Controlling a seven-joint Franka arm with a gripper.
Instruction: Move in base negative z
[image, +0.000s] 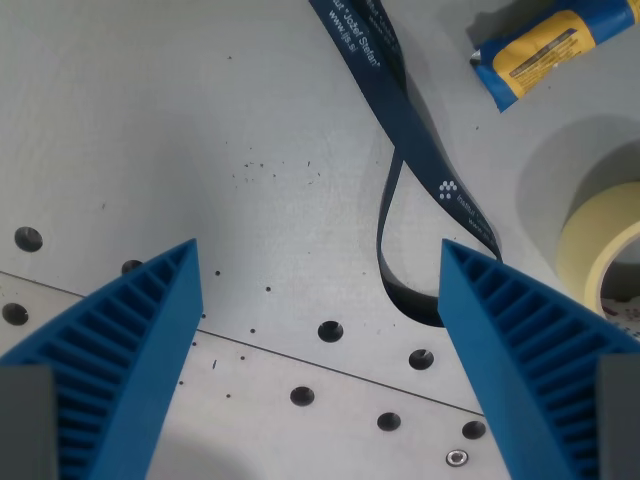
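Gripper (320, 260) fingers (135, 340) spread wide, empty, over table (150, 120); 1 strap (405, 130) loops just beside finger at wrist view's right, 1 tube (545, 45) & 1 tape roll (600, 250) beyond

White print runs along the dark blue lanyard (415, 130) that crosses the bench from its top edge toward the middle. Near the top edge the strap carries two lines: the upper seems to read "Institut Jožef Stefan", partly cut off, and the lower "www.ijs.si". Farther down the strap sits a small white dot logo with tiny lettering beside it, too small to read. The blue and yellow tube (545, 45) in the top right corner bears print that is blurred.
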